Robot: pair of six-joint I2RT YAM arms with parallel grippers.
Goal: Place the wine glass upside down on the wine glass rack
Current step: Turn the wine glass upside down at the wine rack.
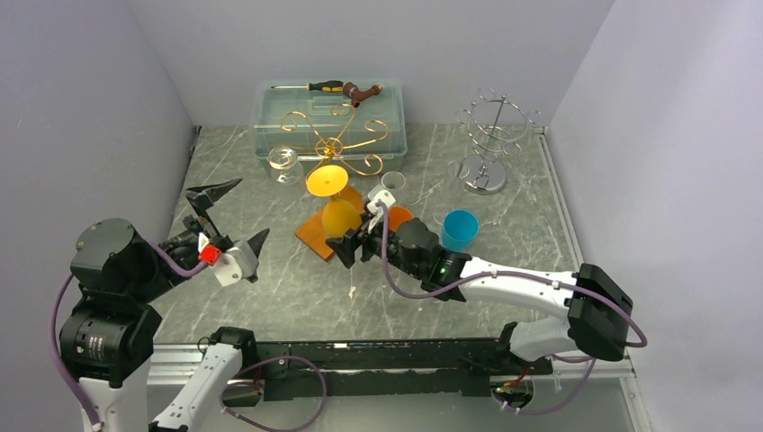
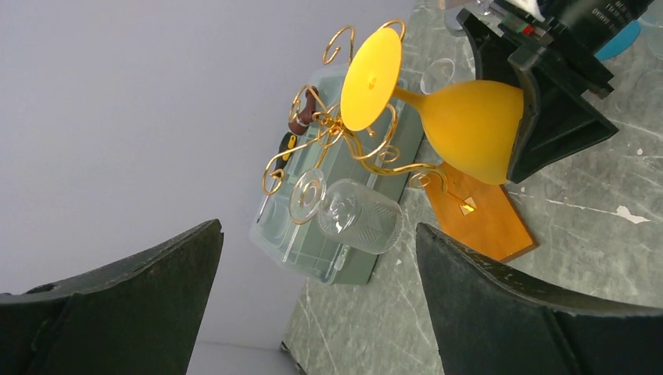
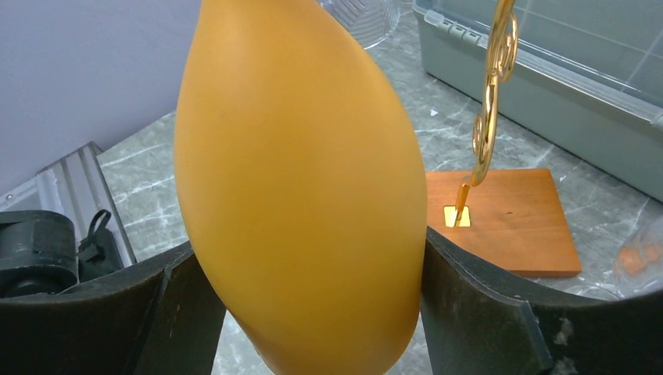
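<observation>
Just on the near side of the rack's wooden base (image 1: 314, 236), the right gripper (image 1: 357, 237) is clamping the bowl of the yellow wine glass (image 1: 338, 218), its fingers (image 3: 485, 312) pressing on opposite flanks of the bowl. Left of the base and well apart from it, the left gripper (image 1: 236, 218) is hanging idle above the surface (image 1: 288, 297), its jaws spread wide with nothing between them. Over the base, the glass is being held inverted, rim down and clear of the wood. Its bowl is sitting squarely between the gripper's fingers, and its stem and foot are reaching up toward the gold wire arms (image 1: 335, 141) of the rack. Whether the stem is already lying in a scrolled slot, these views are not settling. By my judgement the hanging step is under way. Doing it well is probably meaning keeping the squeeze steady, sliding the stem sideways along a slot until the foot is resting on both wires, and only then easing off, since letting go early is risking a fall onto the base. Beyond the base and to its left, a clear glass (image 1: 283, 163) is appearing to hang bowl-down from another arm, so the yellow foot is needing room there. Farthest behind the base, a plastic box (image 1: 270, 137) is sitting on the surface.
</observation>
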